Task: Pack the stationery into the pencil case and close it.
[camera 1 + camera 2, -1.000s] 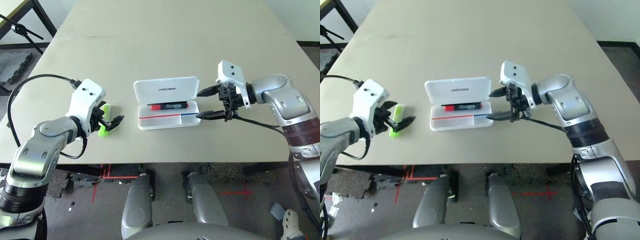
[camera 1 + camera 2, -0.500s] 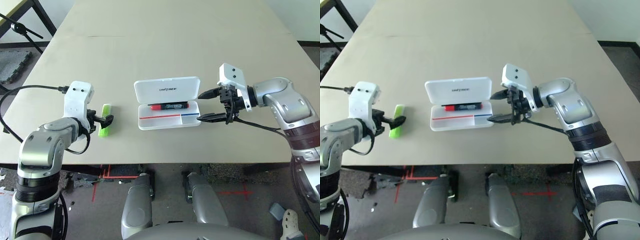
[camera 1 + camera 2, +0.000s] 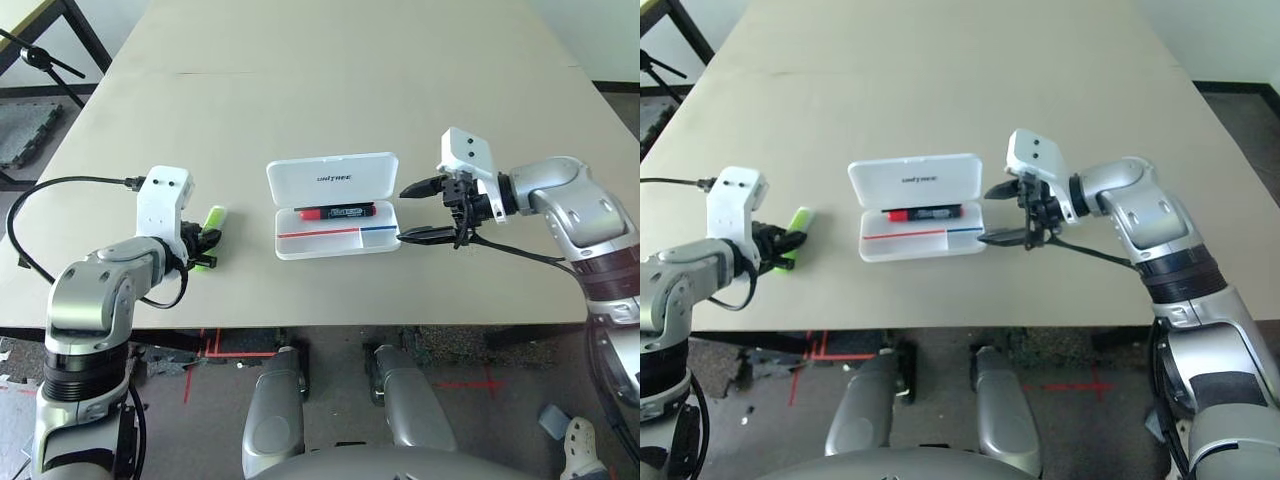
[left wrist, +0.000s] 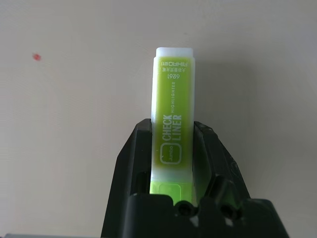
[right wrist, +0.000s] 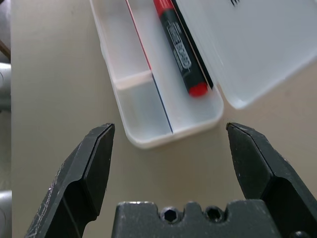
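- Left gripper (image 3: pixel 203 243), eye views: low on the table (image 3: pixel 330 90) at its left side, fingers set on either side of the highlighter (image 3: pixel 210 224). The highlighter lies flat, well apart from the case (image 3: pixel 335 205), its far end pointing away from the robot.
- Right gripper (image 3: pixel 418 211), eye views: spread wide, empty, just beside the right end of the case, not touching it.
- Case, eye views: open near the table's middle, lid (image 3: pixel 332 181) laid back flat on the far side with its print showing. The tray holds the marker (image 3: pixel 335 212) in the far compartment, red cap toward the left. A red and blue stripe runs along the divider.
- Left wrist view: highlighter (image 4: pixel 171 119) clamped between both black fingers (image 4: pixel 132 163), lower body in the grip, white end clear beyond the tips. Label reads "CHECK LINER". Bare table (image 4: pixel 74 99) beneath, with one small red speck.
- Right wrist view: fingers (image 5: pixel 96 163) far apart with nothing between. Beyond them, the case's end (image 5: pixel 171 126), a small end compartment by the divider, and the marker (image 5: pixel 181 49) lying along the lid side of the tray.
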Tool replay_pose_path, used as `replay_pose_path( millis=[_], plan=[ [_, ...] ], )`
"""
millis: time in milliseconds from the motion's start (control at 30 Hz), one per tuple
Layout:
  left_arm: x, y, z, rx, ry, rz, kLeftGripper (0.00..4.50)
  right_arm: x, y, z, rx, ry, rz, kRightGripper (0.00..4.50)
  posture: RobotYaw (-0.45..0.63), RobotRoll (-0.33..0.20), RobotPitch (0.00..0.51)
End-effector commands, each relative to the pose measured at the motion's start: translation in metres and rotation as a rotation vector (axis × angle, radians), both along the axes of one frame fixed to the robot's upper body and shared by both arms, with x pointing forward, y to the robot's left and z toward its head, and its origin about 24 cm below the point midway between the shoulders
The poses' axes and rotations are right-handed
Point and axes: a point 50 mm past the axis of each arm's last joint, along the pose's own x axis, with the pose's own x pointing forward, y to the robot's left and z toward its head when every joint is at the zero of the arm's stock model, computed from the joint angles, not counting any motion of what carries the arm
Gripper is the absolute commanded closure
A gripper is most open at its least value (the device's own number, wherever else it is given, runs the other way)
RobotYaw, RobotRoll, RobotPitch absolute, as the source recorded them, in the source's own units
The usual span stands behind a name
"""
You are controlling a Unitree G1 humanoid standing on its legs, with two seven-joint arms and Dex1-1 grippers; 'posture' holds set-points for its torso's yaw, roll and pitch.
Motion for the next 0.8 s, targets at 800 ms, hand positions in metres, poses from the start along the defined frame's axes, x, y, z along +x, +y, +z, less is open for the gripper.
replay_pose_path(
  millis=[800],
  plan=[
    [-0.018,-0.099,0.048,0.135,-0.094,-0.993,3.43,-0.003,-0.019,-0.002,-0.021,-0.029,-0.073,0.0,0.03,0.0,0.225]
  ],
)
